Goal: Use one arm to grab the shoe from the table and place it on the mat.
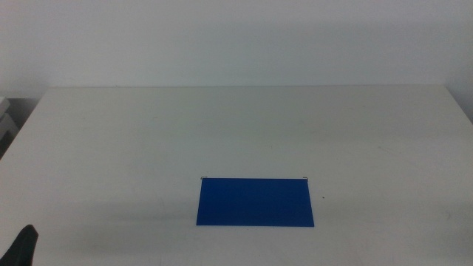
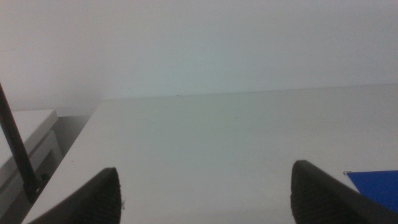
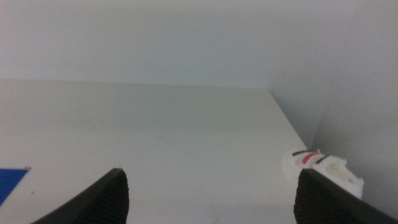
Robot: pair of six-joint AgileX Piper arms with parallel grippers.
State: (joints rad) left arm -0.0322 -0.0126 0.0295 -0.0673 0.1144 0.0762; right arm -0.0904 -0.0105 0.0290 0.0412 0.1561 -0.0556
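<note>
Looking over my desk [image 1: 244, 125], I see the mat [image 1: 255, 201] lying flat near the front, slightly right of centre, with nothing on it. The shoe [image 3: 317, 167] is not in the middle view at all; only my right wrist camera catches it, sitting at the far right edge of the desk, close to the wall and well apart from the mat. My right tool [image 3: 211, 202] has its jaws spread wide and holds nothing; my left tool [image 2: 205, 199] is likewise wide and empty, waiting at the front left, where a dark tip shows in the middle view's lower left corner.

My worry is the shoe's position. It seems to sit at the very edge of the desk, so a clumsy approach from my right tool could nudge it off the side or jam it against the wall. With the wall so close, my jaws may not have room to straddle it squarely. A grip on the rounded sole could also slip or tilt the shoe on the way across.

No brand, label or writing is readable anywhere; the shoe shows only red and black stripes.
</note>
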